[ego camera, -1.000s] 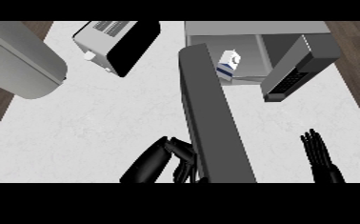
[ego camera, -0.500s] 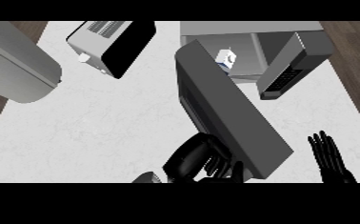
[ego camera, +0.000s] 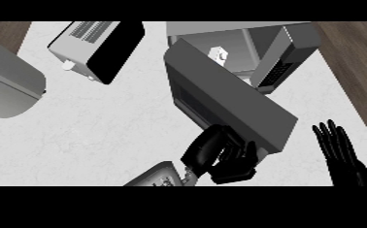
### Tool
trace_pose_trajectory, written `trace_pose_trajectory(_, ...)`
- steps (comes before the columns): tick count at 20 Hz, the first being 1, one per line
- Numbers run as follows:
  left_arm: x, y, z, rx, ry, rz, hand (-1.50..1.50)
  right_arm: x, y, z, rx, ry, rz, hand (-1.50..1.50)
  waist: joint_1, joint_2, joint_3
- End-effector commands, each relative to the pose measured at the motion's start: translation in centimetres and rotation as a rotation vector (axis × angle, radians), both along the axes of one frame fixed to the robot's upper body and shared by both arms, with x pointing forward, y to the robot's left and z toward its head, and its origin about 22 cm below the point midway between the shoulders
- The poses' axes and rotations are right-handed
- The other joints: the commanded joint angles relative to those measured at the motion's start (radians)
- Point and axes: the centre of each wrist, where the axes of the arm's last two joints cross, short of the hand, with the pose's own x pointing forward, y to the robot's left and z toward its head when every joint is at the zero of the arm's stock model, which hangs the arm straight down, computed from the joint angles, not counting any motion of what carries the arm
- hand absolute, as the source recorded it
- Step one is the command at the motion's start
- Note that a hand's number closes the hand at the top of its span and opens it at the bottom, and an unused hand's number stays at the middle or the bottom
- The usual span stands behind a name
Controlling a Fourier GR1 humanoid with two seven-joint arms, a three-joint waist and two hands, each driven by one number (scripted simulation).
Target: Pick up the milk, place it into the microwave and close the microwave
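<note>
Two black hands show low over the white counter [ego camera: 108,120], and the microwave [ego camera: 287,47] at the back is the thing to steer by. Its door [ego camera: 229,101] swings out from the body's left front corner and slants toward the near edge, partly open, a long grey slab with a darker panel on its left face. The milk [ego camera: 219,56] stands inside the microwave, a small white carton seen just over the door's top edge, upright as far as I can tell. Left hand [ego camera: 219,154] is at the door's free end, below and left of the microwave; its fingers are curled against the door's outer face and lower edge, clasping nothing, with the grey forearm [ego camera: 154,177] coming in beneath it. Right hand [ego camera: 341,152] shows to the right of the door's end, well apart from it, open with fingers straight and pointing up, holding nothing. Left of the microwave, well apart, a toaster [ego camera: 97,47] lies with its slots toward the back. Farther left again, a large grey rounded thing [ego camera: 18,86] is cut off by the frame; I cannot tell what it is.
</note>
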Motion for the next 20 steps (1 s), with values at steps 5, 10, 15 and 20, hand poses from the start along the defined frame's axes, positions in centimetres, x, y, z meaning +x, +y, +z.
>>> trace_pose_trajectory(5, 2.6, -0.3, 0.3, -0.109, -0.013, 0.144, -1.5, 1.2, 0.9, 3.2, 0.066, -0.092, 0.159, -1.5, -0.075, 0.02, -0.002)
trace_pose_trajectory(10, 5.2, 0.0, 1.2, -0.141, -0.07, 0.289, -1.5, 1.1, 1.3, 4.3, 0.072, -0.095, 0.196, -1.5, -0.111, 0.027, 0.0)
trace_pose_trajectory(15, 7.6, 0.4, 2.2, -0.198, -0.072, 0.383, 1.5, 1.4, 0.8, 6.4, 0.048, -0.104, 0.242, -1.5, -0.141, 0.04, -0.003)
trace_pose_trajectory(20, 9.5, 0.4, 4.1, -0.278, -0.061, 0.418, 1.5, 1.5, 1.9, 7.0, 0.085, -0.107, 0.289, -1.5, -0.173, 0.053, -0.002)
